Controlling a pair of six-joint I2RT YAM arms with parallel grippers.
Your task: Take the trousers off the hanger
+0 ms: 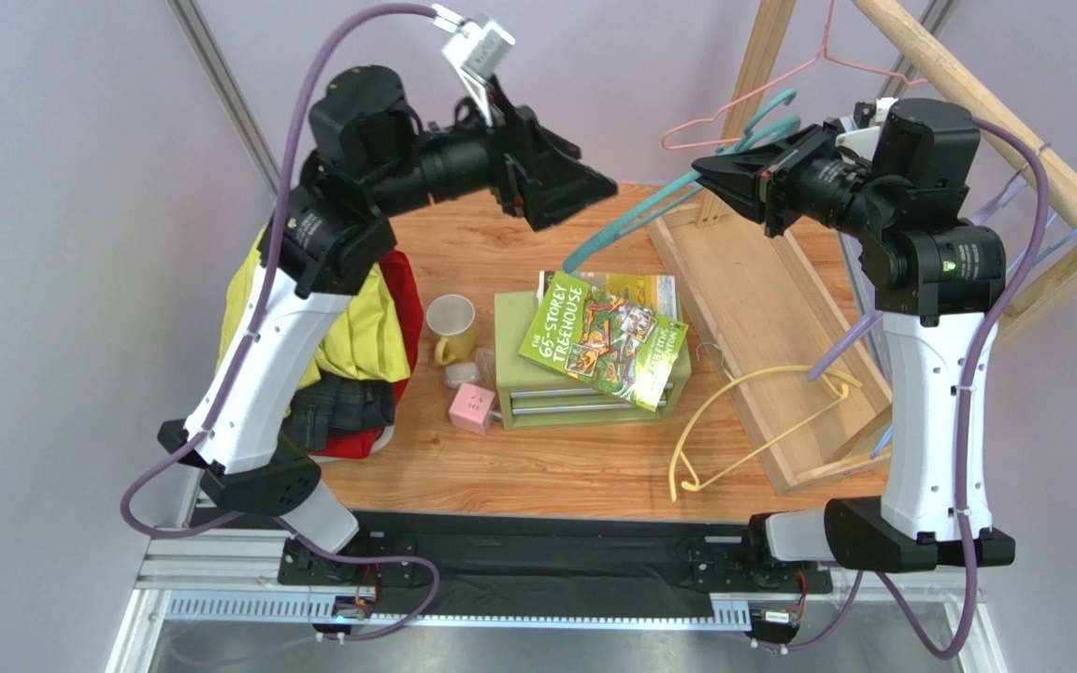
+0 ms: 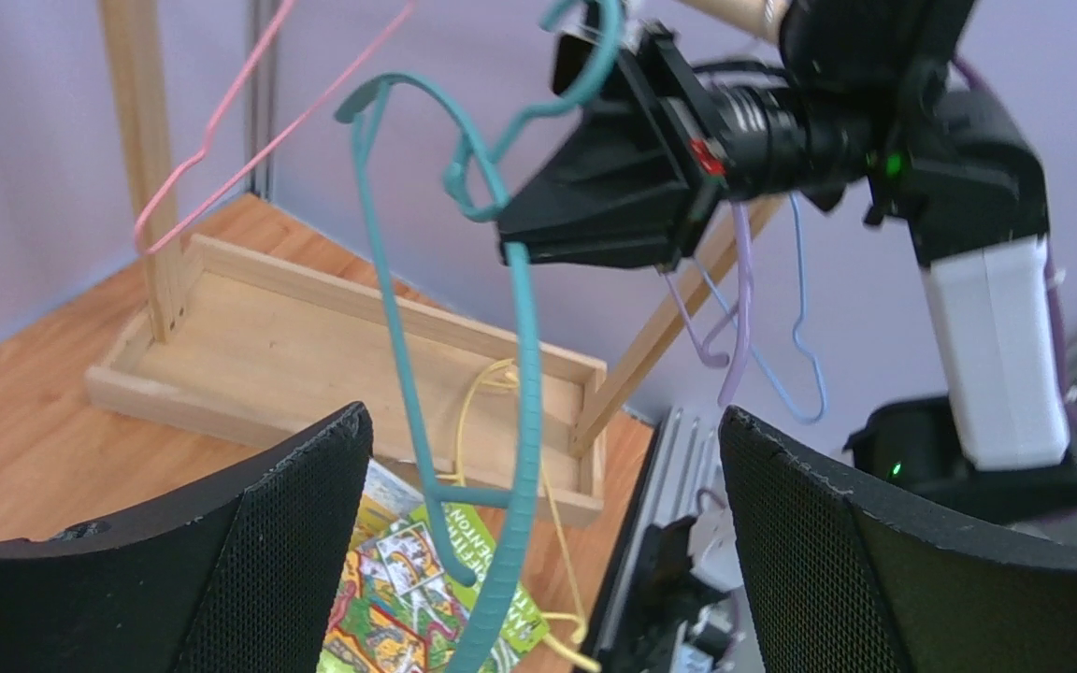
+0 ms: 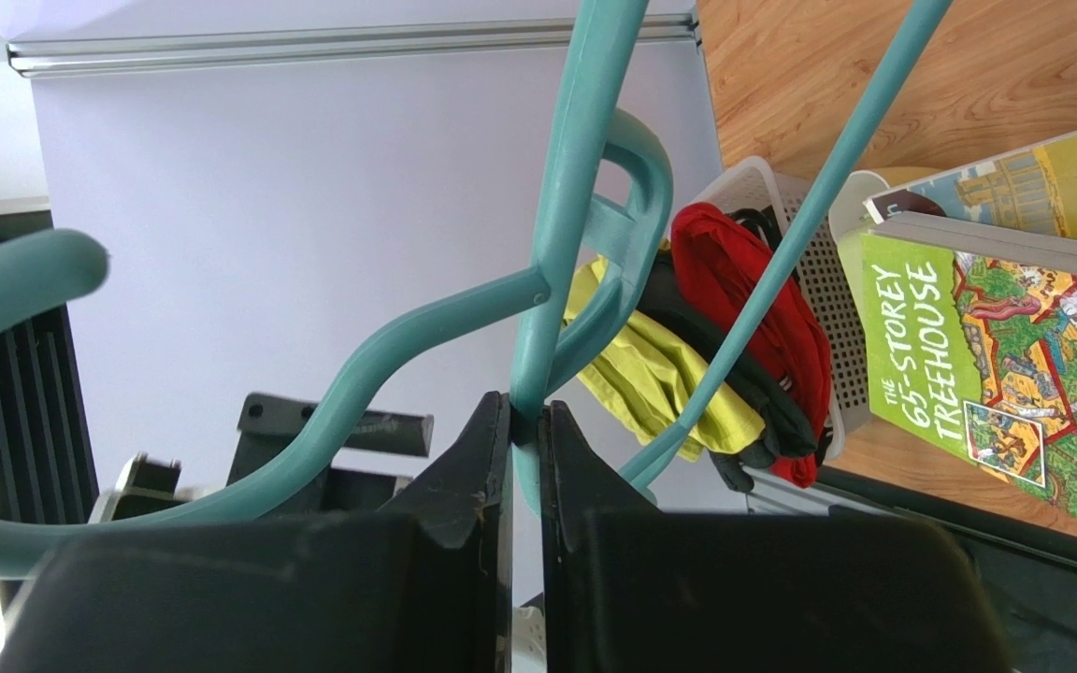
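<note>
While the right end effector (image 1: 706,171) is pinched on the teal hanger (image 1: 671,196) and holds it bare in the air above the counter (image 1: 558,463), the left end effector (image 1: 601,189) hangs just beside it with its fingers (image 2: 263,547) spread wide and nothing between them. The trousers (image 1: 348,337) lie in a heap at the left side of the counter, yellow-green on top of red and dark cloth, well apart from the hanger and next to a yellow mug (image 1: 450,328). A green picture book (image 1: 608,334) rests on a green box (image 1: 530,379) mid-counter, and a yellow hanger (image 1: 748,421) lies against the wooden tray (image 1: 769,323) of the rack.
</note>
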